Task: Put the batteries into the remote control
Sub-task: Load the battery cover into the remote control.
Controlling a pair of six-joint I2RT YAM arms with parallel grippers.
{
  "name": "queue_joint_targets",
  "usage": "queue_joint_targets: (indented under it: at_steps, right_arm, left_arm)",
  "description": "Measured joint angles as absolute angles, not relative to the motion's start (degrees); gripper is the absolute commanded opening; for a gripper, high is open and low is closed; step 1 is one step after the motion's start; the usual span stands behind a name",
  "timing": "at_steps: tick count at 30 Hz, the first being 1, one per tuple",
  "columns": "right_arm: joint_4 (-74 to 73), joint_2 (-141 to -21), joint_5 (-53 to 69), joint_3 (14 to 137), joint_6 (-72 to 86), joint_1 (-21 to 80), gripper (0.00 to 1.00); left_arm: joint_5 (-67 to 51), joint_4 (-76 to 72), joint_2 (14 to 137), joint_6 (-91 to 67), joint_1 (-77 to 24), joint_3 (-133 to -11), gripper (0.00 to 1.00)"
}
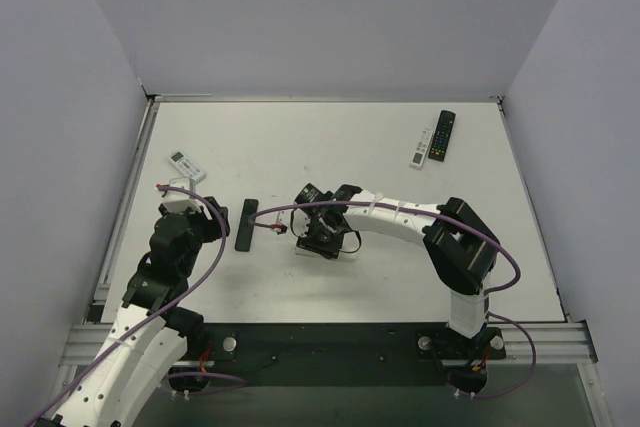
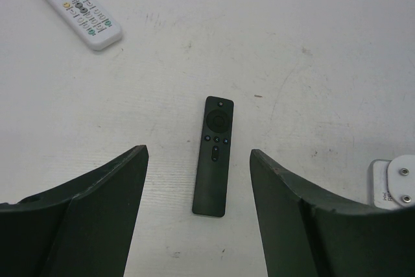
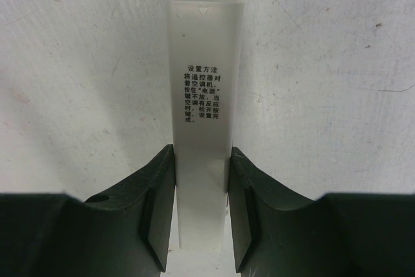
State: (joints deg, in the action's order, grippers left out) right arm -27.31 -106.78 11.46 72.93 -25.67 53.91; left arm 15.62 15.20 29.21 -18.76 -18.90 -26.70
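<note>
The right arm stretches leftward, low over the table's middle. The right gripper pinches a white remote by its long edges. The remote is turned back-up, with a printed Chinese label and a dark strip at its far end.

The left arm is bent over the table's left side. The left gripper is spread wide above a slim black remote lying face-up, touching nothing. An air-conditioner remote lies farther off.

Left hand hangs wide open; right hand is gripping.
</note>
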Motion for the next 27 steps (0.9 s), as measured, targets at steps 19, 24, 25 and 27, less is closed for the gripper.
queue_joint_targets:
  at_steps: [19,24,25,27]
  right_arm:
    - [-27.66,-106.78,12.47,72.95,-25.85,53.65,0.36]
    - [-27.86,-106.8,12.75,72.97,-25.82,53.65,0.36]
    - [-27.9,-106.8,12.82,72.99,-25.85,53.65,0.36]
    - [-27.97,-106.8,12.91,73.03,-25.82,53.65,0.36]
  left_arm:
    - [15.57,15.2,29.04,-18.76,-18.9,-26.7,0.74]
    - [15.51,15.2,29.02,-18.76,-18.9,-26.7,0.74]
    - [15.38,15.2,28.99,-18.76,-18.9,-26.7,0.74]
    - [15.2,15.2,28.93,-18.74,-18.9,-26.7,0.74]
